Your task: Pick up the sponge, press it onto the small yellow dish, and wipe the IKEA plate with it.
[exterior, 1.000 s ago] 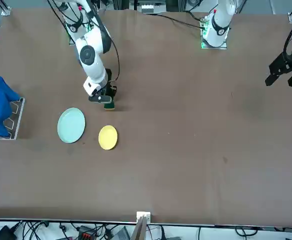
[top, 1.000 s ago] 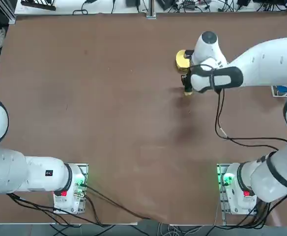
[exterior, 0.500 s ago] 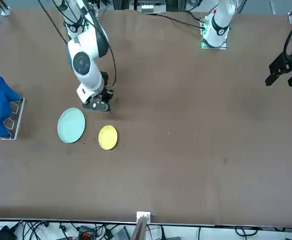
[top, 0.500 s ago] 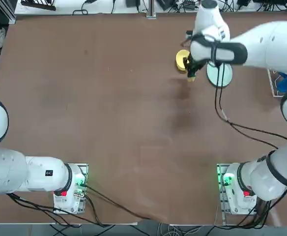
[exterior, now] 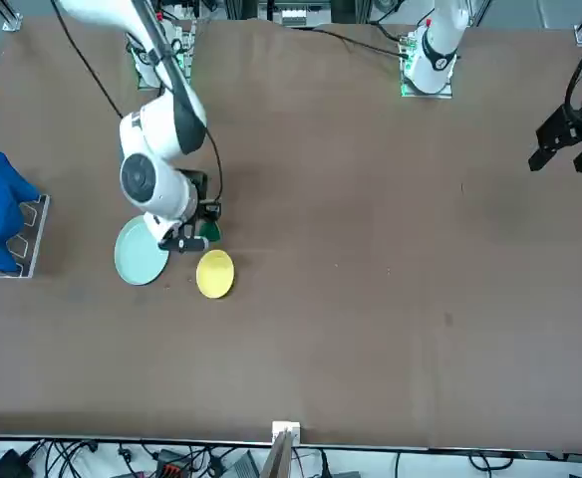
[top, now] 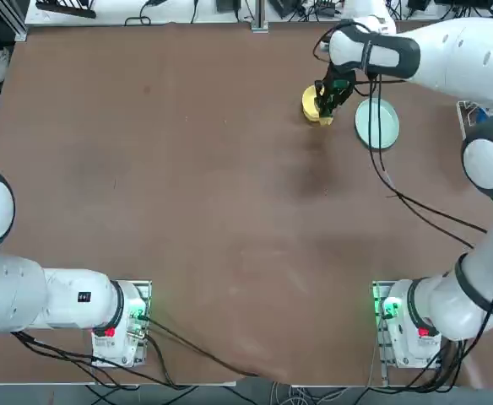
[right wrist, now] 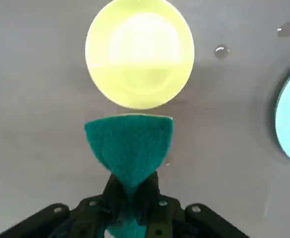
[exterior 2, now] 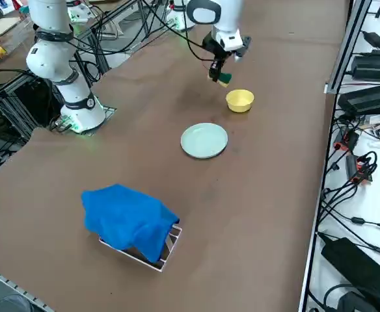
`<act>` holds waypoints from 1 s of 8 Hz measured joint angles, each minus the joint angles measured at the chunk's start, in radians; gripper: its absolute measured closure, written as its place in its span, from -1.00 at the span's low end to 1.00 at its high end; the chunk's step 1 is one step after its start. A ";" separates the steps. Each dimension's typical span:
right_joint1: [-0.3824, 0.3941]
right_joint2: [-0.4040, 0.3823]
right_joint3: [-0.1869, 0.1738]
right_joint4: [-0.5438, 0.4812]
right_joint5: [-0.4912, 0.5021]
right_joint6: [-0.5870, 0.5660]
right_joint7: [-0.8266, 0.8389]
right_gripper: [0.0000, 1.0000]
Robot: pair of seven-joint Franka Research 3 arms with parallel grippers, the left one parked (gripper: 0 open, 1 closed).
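So the brown table (exterior 2: pixel 261 214) is mostly bare, and the biggest thing on it is a crumpled blue cloth (exterior 2: pixel 128 221) draped over a little metal rack (exterior 2: pixel 167 250) at the robot's right edge, well away from the dishes. Next down in size is the IKEA plate (top: pixel 376 123), pale mint, sitting flat just to the right of the small yellow dish (top: pixel 312 103) with a sliver of table between them. Nothing's on either dish, though from overhead the arm's wrist covers part of the yellow one. The right gripper (right wrist: pixel 131 191) hangs in the air just short of the yellow dish on the robot's side, fingers pinched tight on the sponge (right wrist: pixel 129 146), green face out, squeezed in where the fingers clamp it and clear of both dishes.
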 joint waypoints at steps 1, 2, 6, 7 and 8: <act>-0.010 0.030 0.000 0.037 0.001 -0.022 -0.007 0.78; -0.013 0.064 0.000 0.082 0.001 -0.049 -0.010 0.78; -0.022 0.197 0.000 0.224 0.002 -0.090 -0.022 0.78; -0.026 0.225 0.000 0.245 0.002 -0.091 -0.035 0.78; -0.031 0.248 0.000 0.262 0.002 -0.091 -0.042 0.78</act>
